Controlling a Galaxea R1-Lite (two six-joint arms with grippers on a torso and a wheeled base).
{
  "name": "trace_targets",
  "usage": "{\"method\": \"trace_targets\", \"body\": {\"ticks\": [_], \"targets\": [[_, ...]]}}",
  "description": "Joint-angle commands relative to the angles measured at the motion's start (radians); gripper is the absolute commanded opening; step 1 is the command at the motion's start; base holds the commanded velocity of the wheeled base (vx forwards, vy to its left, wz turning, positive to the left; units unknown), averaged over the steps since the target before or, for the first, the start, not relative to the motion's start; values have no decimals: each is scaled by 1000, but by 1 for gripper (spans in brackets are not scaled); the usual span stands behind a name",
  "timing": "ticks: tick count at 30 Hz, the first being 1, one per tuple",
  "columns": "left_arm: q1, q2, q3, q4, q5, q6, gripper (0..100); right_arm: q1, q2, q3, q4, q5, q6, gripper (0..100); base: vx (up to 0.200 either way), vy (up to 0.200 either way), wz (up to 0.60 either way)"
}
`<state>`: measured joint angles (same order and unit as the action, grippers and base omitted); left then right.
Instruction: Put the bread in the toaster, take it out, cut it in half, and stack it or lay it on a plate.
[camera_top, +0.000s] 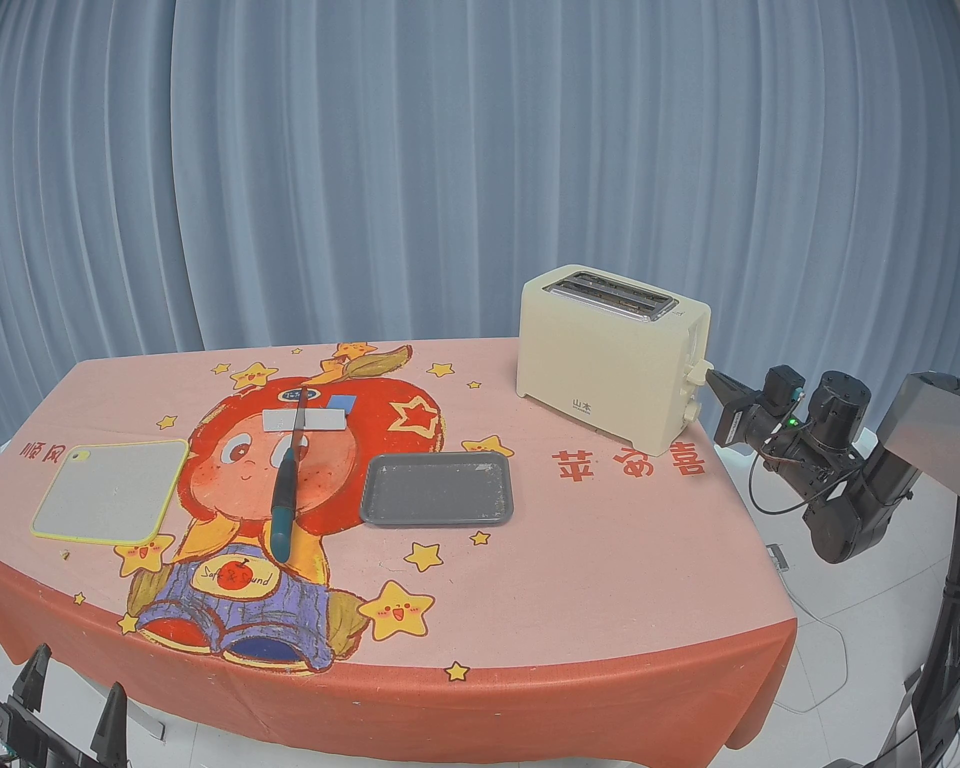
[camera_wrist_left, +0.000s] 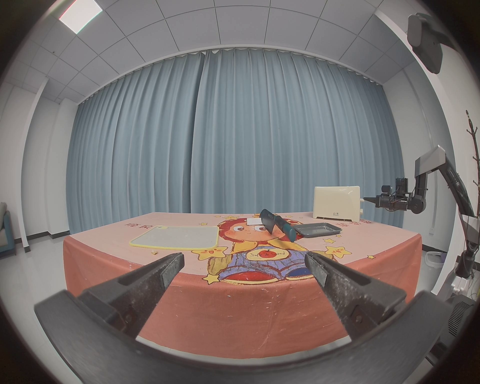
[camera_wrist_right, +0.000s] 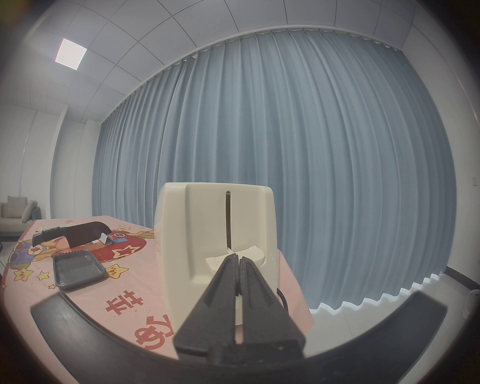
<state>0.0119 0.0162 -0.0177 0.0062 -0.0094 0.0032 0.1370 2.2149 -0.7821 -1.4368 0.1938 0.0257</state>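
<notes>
Right pincer (camera_wrist_right: 238, 259), pressed together, has its tip at the toaster's (camera_wrist_right: 200, 220) lever (camera_wrist_right: 254, 253).

Table (camera_top: 620, 590): rounded front edge, covered w/ salmon-pink cloth (camera_top: 600, 690) printed w/ apple-head cartoon figure, stars, red characters. On it, robot's left to right:
- cutting board (camera_top: 112, 490), grey w/ yellow-green rim, flat, near left edge.
- knife (camera_top: 285, 490), teal handle toward front, blade pointing to far side, its tip end lying across a small white strip (camera_top: 325, 420); blue piece (camera_top: 342, 403) touching strip's far edge.
- tray (camera_top: 437, 489), dark grey, rectangular, centre, just right of knife.
- toaster (camera_top: 605, 360), cream, 2 slots on top, upright at far right, well apart from tray.
</notes>
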Motion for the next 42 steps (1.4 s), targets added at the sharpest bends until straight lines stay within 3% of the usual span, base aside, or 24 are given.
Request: {"method": "trace_targets", "body": {"ticks": [1,42], "targets": [[0,-16,18,0,0,0,100,3,3,-3,-1,1,0,0,0,0,0],[0,-16,18,0,0,0,100,0,-24,-17,-11,3,3,0,0,0,0]]}}
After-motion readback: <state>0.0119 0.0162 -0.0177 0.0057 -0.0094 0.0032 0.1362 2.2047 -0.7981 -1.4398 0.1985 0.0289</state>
